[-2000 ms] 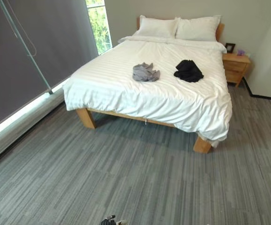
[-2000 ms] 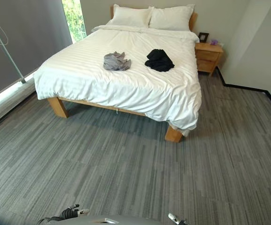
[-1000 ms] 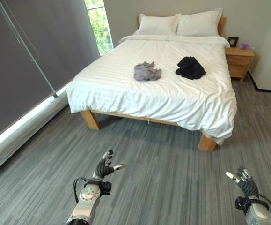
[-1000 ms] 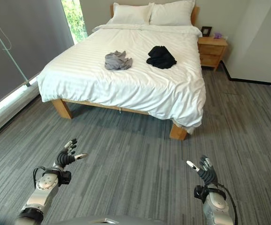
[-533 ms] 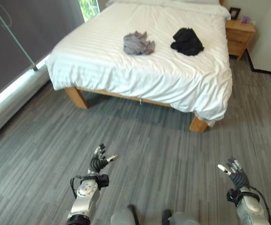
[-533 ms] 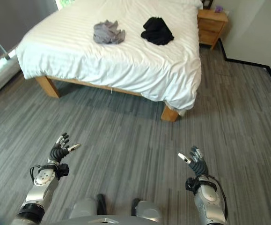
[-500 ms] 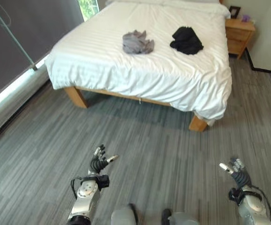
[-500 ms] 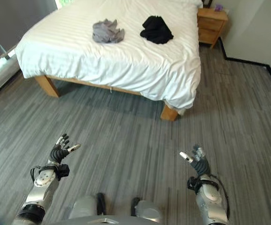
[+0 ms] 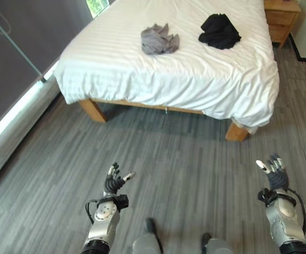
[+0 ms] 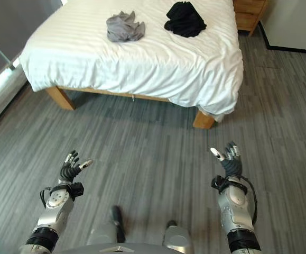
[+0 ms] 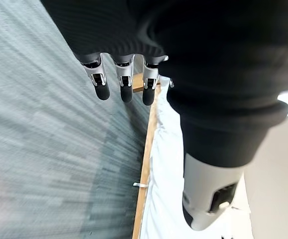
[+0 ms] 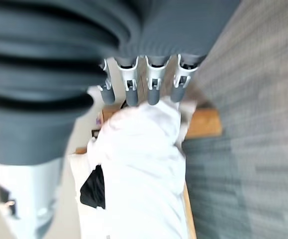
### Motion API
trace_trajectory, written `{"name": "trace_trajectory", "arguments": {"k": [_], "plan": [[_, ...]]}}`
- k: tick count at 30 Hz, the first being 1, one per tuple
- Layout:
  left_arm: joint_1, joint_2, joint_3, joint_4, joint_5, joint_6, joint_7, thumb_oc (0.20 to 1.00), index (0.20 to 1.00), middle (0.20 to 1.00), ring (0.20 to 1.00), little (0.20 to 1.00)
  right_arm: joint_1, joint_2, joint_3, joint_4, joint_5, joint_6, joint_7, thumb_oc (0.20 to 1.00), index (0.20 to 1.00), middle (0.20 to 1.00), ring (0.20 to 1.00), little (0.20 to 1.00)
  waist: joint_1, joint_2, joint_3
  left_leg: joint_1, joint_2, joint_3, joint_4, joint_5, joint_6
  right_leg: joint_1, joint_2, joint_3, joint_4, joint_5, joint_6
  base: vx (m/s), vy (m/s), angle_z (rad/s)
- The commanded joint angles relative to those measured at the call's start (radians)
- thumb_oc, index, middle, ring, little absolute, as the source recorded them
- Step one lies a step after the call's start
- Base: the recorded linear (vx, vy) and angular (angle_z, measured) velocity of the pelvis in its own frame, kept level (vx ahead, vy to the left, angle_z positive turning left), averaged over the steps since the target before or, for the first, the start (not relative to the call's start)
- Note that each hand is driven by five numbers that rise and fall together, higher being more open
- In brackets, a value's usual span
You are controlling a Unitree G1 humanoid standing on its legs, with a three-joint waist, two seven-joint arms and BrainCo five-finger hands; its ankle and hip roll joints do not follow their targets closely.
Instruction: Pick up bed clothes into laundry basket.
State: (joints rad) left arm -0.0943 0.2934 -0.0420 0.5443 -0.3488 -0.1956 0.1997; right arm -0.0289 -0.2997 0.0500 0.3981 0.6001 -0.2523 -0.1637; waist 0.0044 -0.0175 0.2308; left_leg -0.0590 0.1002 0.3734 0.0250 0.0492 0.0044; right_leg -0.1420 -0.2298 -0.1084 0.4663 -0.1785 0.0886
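Grey clothes [image 9: 159, 39] and black clothes [image 9: 220, 30] on bed [image 9: 116, 79], headboard end cut off; both hands' fingers apart, empty.

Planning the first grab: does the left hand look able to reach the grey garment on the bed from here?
Probably not. The left hand hangs open over bare floor, and the grey garment lies far off on the bed.

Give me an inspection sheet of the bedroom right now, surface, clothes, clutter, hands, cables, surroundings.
Surface: bed with white striped cover on wooden legs.
Job's things: grey garment and black garment, crumpled, apart, on the bed; laundry basket: nothing seen.
Clutter: nothing seen.
Hands: left hand and right hand raised over the floor, fingers relaxed, holding nothing.
Cables: a black cable loops at each robot wrist.
Surroundings: grey striped floor, wooden nightstand, dark blind.
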Motion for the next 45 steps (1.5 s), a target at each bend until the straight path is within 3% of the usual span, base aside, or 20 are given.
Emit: {"name": "trace_trajectory", "arguments": {"k": [1, 4, 5, 8, 9, 10, 13, 19, 20, 21, 22, 25, 26, 30, 31, 33, 36, 39, 42, 45], "plan": [[-0.038, 0.093, 0.031, -0.096, 0.007, -0.063, 0.038, 1.000, 1.000, 1.000, 1.000, 1.000, -0.078, -0.012, -0.007, -0.082, 0.011, -0.046, 0.009, 1.000, 1.000, 1.000, 1.000, 1.000, 0.011, -0.011, 0.052, -0.013, -0.008, 0.016, 0.049, -0.051, -0.012, 0.083, -0.142, -0.047, 0.089, 0.334, 0.062, 0.31, 0.347, -0.42], [-0.055, 0.098, 0.040, -0.091, 0.014, -0.070, 0.054, 1.000, 1.000, 1.000, 1.000, 1.000, -0.088, -0.021, -0.016, -0.071, -0.013, -0.040, 0.000, 1.000, 1.000, 1.000, 1.000, 1.000, -0.006, 0.003, 0.077, 0.032, -0.020, 0.024, 0.037, -0.070, -0.005, -0.008, -0.119, -0.059, 0.130, 0.280, 0.061, 0.28, 0.204, -0.22], [-0.055, 0.103, 0.051, -0.122, 0.015, -0.084, 0.064, 1.000, 1.000, 1.000, 1.000, 1.000, -0.089, -0.040, -0.041, -0.072, -0.033, -0.043, -0.009, 1.000, 1.000, 1.000, 1.000, 1.000, -0.019, 0.006, 0.095, 0.071, -0.036, 0.032, 0.027, -0.103, -0.008, -0.054, -0.139, -0.126, 0.074, 0.263, 0.072, 0.51, 0.222, -0.01], [-0.053, 0.107, 0.054, -0.147, 0.038, -0.095, 0.071, 1.000, 1.000, 1.000, 1.000, 1.000, -0.079, -0.050, -0.073, -0.071, -0.054, -0.048, -0.020, 1.000, 1.000, 1.000, 1.000, 1.000, -0.049, 0.004, 0.108, 0.104, -0.046, 0.030, 0.022, -0.129, -0.021, -0.094, -0.106, -0.139, -0.045, 0.235, 0.080, 0.26, 0.008, -0.02], [-0.055, 0.105, 0.051, -0.148, 0.046, -0.097, 0.073, 1.000, 1.000, 1.000, 1.000, 1.000, -0.074, -0.054, -0.084, -0.070, -0.062, -0.049, -0.025, 1.000, 1.000, 1.000, 1.000, 1.000, -0.060, 0.003, 0.113, 0.111, -0.045, 0.038, 0.019, -0.121, -0.023, -0.097, -0.084, -0.144, -0.140, 0.259, 0.070, 0.52, -0.118, 0.32], [-0.074, 0.102, 0.048, -0.149, 0.062, -0.108, 0.079, 1.000, 1.000, 1.000, 1.000, 1.000, -0.069, -0.057, -0.112, -0.052, -0.058, -0.064, -0.042, 1.000, 1.000, 1.000, 1.000, 1.000, -0.092, -0.004, 0.112, 0.149, -0.056, 0.021, 0.008, -0.146, -0.047, -0.119, -0.037, -0.079, -0.336, 0.287, 0.101, 0.52, -0.150, 0.18], [-0.093, 0.099, 0.031, -0.156, 0.068, -0.123, 0.070, 1.000, 1.000, 1.000, 1.000, 1.000, -0.045, -0.057, -0.146, -0.063, -0.054, -0.079, -0.046, 1.000, 1.000, 1.000, 1.000, 1.000, -0.132, -0.006, 0.102, 0.197, -0.067, -0.010, -0.002, -0.179, -0.069, -0.148, -0.019, 0.006, -0.500, 0.353, 0.133, 0.50, -0.120, 0.36], [-0.104, 0.045, 0.031, -0.108, -0.067, -0.139, 0.038, 1.000, 1.000, 1.000, 1.000, 1.000, -0.043, -0.051, -0.195, -0.065, -0.028, -0.096, -0.070, 1.000, 1.000, 1.000, 1.000, 1.000, -0.176, 0.005, 0.084, 0.281, -0.065, -0.045, 0.034, -0.227, -0.104, -0.155, -0.038, -0.037, -0.498, 0.395, 0.142, 0.42, -0.173, 0.45], [-0.084, 0.024, 0.044, -0.113, -0.111, -0.145, 0.035, 1.000, 1.000, 1.000, 1.000, 1.000, -0.050, -0.055, -0.195, -0.066, -0.013, -0.103, -0.079, 1.000, 1.000, 1.000, 1.000, 1.000, -0.187, 0.028, 0.079, 0.283, -0.014, -0.065, 0.135, -0.178, -0.137, -0.143, -0.010, -0.034, -0.433, 0.372, 0.114, 0.31, -0.199, 0.41], [-0.084, 0.024, 0.045, -0.113, -0.111, -0.145, 0.035, 1.000, 1.000, 1.000, 1.000, 1.000, -0.050, -0.055, -0.195, -0.066, -0.012, -0.103, -0.079, 1.000, 1.000, 1.000, 1.000, 1.000, -0.188, 0.026, 0.077, 0.280, -0.015, -0.066, 0.136, -0.176, -0.138, -0.145, -0.011, -0.035, -0.434, 0.374, 0.112, 0.41, -0.331, 0.35], [-0.082, 0.011, 0.050, -0.105, -0.159, -0.148, 0.023, 1.000, 1.000, 1.000, 1.000, 1.000, -0.055, -0.067, -0.190, -0.074, -0.015, -0.102, -0.082, 1.000, 1.000, 1.000, 1.000, 1.000, -0.188, 0.029, 0.082, 0.232, 0.022, -0.081, 0.271, -0.101, -0.156, -0.130, 0.010, -0.032, -0.398, 0.350, 0.081, 0.24, -0.303, -0.02], [-0.074, -0.009, 0.071, -0.097, -0.230, -0.147, -0.005, 1.000, 1.000, 1.000, 1.000, 1.000, -0.037, -0.114, -0.194, -0.079, -0.024, -0.095, -0.065, 1.000, 1.000, 1.000, 1.000, 1.000, -0.142, 0.003, 0.096, 0.079, 0.156, -0.040, 0.624, 0.079, -0.185, 0.008, 0.059, -0.087, -0.391, 0.229, -0.023, 0.46, -0.499, 0.02], [-0.074, -0.008, 0.071, -0.097, -0.230, -0.147, -0.006, 1.000, 1.000, 1.000, 1.000, 1.000, -0.037, -0.114, -0.195, -0.079, -0.024, -0.095, -0.064, 1.000, 1.000, 1.000, 1.000, 1.000, -0.142, 0.001, 0.095, 0.077, 0.155, -0.040, 0.625, 0.080, -0.184, 0.007, 0.058, -0.087, -0.393, 0.232, -0.023, 0.44, -0.411, 0.05], [-0.091, -0.021, 0.061, -0.070, -0.250, -0.144, -0.007, 1.000, 1.000, 1.000, 1.000, 1.000, -0.014, -0.144, -0.206, -0.074, -0.035, -0.084, -0.055, 1.000, 1.000, 1.000, 1.000, 1.000, -0.105, -0.019, 0.101, -0.052, 0.186, 0.005, 0.496, 0.071, -0.176, 0.125, 0.056, -0.100, -0.419, 0.177, -0.024, 0.45, -0.163, 0.18], [-0.103, -0.015, 0.064, -0.052, -0.230, -0.144, 0.012, 1.000, 1.000, 1.000, 1.000, 1.000, -0.004, -0.160, -0.190, -0.083, -0.054, -0.082, -0.035, 1.000, 1.000, 1.000, 1.000, 1.000, -0.083, 0.001, 0.086, -0.092, 0.160, 0.038, 0.183, 0.112, -0.178, 0.163, 0.065, -0.111, -0.414, 0.144, -0.002, 0.44, 0.030, 0.16], [-0.097, -0.016, 0.073, -0.057, -0.214, -0.150, 0.020, 1.000, 1.000, 1.000, 1.000, 1.000, -0.004, -0.173, -0.179, -0.098, -0.110, -0.078, -0.036, 1.000, 1.000, 1.000, 1.000, 1.000, -0.070, 0.011, 0.074, -0.066, 0.123, 0.020, 0.037, 0.152, -0.175, 0.185, 0.070, -0.119, -0.407, 0.140, 0.008, 0.49, 0.078, -0.07], [-0.091, -0.004, 0.092, -0.069, -0.213, -0.147, 0.006, 1.000, 1.000, 1.000, 1.000, 1.000, -0.010, -0.158, -0.169, -0.101, -0.097, -0.066, -0.022, 1.000, 1.000, 1.000, 1.000, 1.000, -0.088, 0.007, 0.067, -0.025, 0.119, 0.064, 0.084, 0.110, -0.172, 0.201, 0.064, -0.128, -0.413, 0.121, 0.008, 0.31, 0.052, -0.42], [-0.075, 0.000, 0.110, -0.071, -0.200, -0.145, 0.013, 1.000, 1.000, 1.000, 1.000, 1.000, -0.021, -0.137, -0.160, -0.099, -0.116, -0.061, -0.020, 1.000, 1.000, 1.000, 1.000, 1.000, -0.074, 0.014, 0.040, 0.015, 0.066, 0.086, 0.046, 0.058, -0.139, 0.236, 0.032, -0.125, -0.373, 0.108, 0.037, 0.42, 0.176, -0.62], [-0.049, 0.020, 0.119, -0.111, -0.177, -0.135, 0.006, 1.000, 1.000, 1.000, 1.000, 1.000, -0.004, -0.123, -0.166, -0.127, -0.132, -0.050, -0.004, 1.000, 1.000, 1.000, 1.000, 1.000, -0.084, 0.024, 0.045, 0.102, -0.024, 0.094, -0.021, -0.008, -0.047, 0.101, -0.043, -0.063, -0.034, 0.250, 0.086, 0.35, 0.287, -0.23], [-0.046, 0.038, 0.118, -0.111, -0.146, -0.133, -0.002, 1.000, 1.000, 1.000, 1.000, 1.000, 0.023, -0.131, -0.185, -0.148, -0.176, -0.038, 0.005, 1.000, 1.000, 1.000, 1.000, 1.000, -0.114, 0.030, 0.057, 0.128, -0.033, 0.064, -0.046, -0.020, -0.039, 0.011, 0.003, 0.025, 0.024, 0.227, 0.080, 0.22, 0.074, 0.61]]}}
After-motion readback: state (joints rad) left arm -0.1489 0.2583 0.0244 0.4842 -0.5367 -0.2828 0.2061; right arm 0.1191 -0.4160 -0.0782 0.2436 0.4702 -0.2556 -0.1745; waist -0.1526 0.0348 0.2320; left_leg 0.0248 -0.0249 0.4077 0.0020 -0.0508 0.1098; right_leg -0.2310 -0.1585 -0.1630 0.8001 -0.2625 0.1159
